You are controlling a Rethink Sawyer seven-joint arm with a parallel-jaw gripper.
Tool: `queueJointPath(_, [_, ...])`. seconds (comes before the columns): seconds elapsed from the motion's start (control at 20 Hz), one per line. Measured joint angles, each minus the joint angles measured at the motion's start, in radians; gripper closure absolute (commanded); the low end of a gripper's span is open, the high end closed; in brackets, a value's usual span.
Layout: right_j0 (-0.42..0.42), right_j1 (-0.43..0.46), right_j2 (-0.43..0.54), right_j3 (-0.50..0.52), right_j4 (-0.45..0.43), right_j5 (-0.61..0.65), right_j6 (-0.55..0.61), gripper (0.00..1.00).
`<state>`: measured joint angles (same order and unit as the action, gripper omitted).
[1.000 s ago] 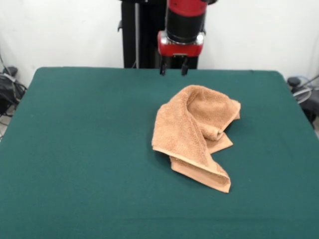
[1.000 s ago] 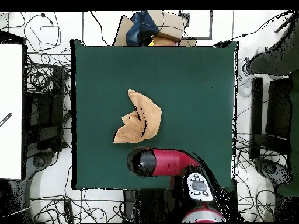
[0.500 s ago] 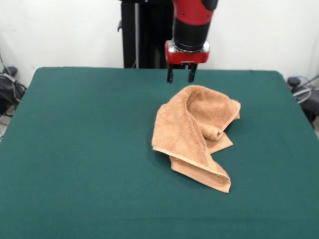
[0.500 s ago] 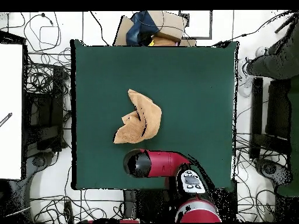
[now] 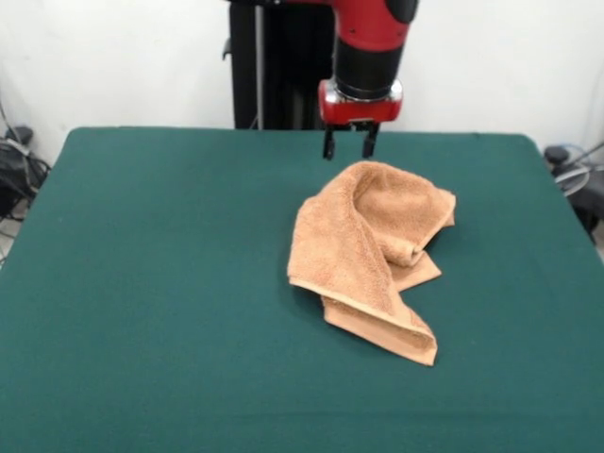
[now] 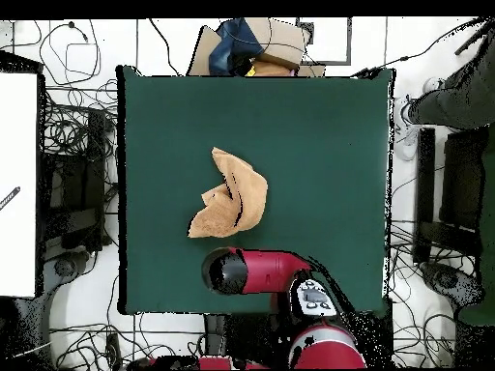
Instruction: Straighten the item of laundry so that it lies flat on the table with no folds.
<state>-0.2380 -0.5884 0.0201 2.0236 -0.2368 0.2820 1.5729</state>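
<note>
From the front view I see my tool (image 5: pixel 349 146) hanging released, its two fingers (image 5: pixel 328 146) apart with a clear gap, holding nothing; it hovers just above the far edge of the towel (image 5: pixel 370 250) without touching it; the towel lies crumpled and folded over itself a little right of centre on the green worktop (image 5: pixel 142 283). From the overhead view the towel (image 6: pixel 232 195) sits bunched left of centre on the worktop (image 6: pixel 319 145); the arm's wrist (image 6: pixel 227 271) covers the tool, just beside the towel's nearest-to-base edge.

Towel (image 5: pixel 370 250) mid-table (image 5: pixel 151 283), end effector (image 5: pixel 349 147) just behind, above.
</note>
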Motion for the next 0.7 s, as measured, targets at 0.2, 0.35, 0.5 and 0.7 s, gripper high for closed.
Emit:
queueJointPath(0.2, [0.006,0.019,0.0,0.0,0.0,-0.015,0.0,0.0])
queueJointPath(0.35, [0.015,0.039,0.0,0.0,0.0,-0.036,0.0,0.0])
queueJointPath(0.5, [0.025,0.063,0.0,0.0,0.0,-0.068,0.0,0.0])
queueJointPath(0.7, [0.043,0.099,0.0,0.0,0.0,-0.129,0.0,0.0])
